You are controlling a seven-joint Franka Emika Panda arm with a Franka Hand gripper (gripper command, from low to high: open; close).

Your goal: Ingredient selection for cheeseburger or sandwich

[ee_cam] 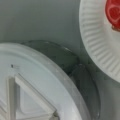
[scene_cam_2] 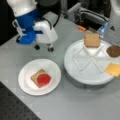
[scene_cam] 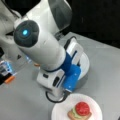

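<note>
A stack sits on the white paper plate [scene_cam_2: 27, 85]: a toast square [scene_cam_2: 35, 76] as base, green lettuce [scene_cam: 75, 112] on it, and a red tomato [scene_cam_2: 44, 79] on top. The tomato [scene_cam: 82, 108] and plate [scene_cam: 60, 112] also show at a front view's bottom, and the tomato [ee_cam: 113, 12] is at the wrist view's top right. The round divided tray [scene_cam_2: 85, 75] holds another toast square [scene_cam_2: 92, 40], a dark patty [scene_cam_2: 113, 51] and yellow cheese [scene_cam_2: 113, 69]. My gripper [scene_cam_2: 43, 48] hangs open and empty above the table, between plate and tray. Its fingertips do not show in the wrist view.
The tray rim [ee_cam: 37, 75] and the plate rim [ee_cam: 97, 50] lie close together, with a strip of grey table [ee_cam: 50, 22] between them. A small orange object [scene_cam_2: 81, 28] and metal hardware [scene_cam_2: 90, 13] stand behind the tray. The arm's body [scene_cam: 42, 47] fills a front view.
</note>
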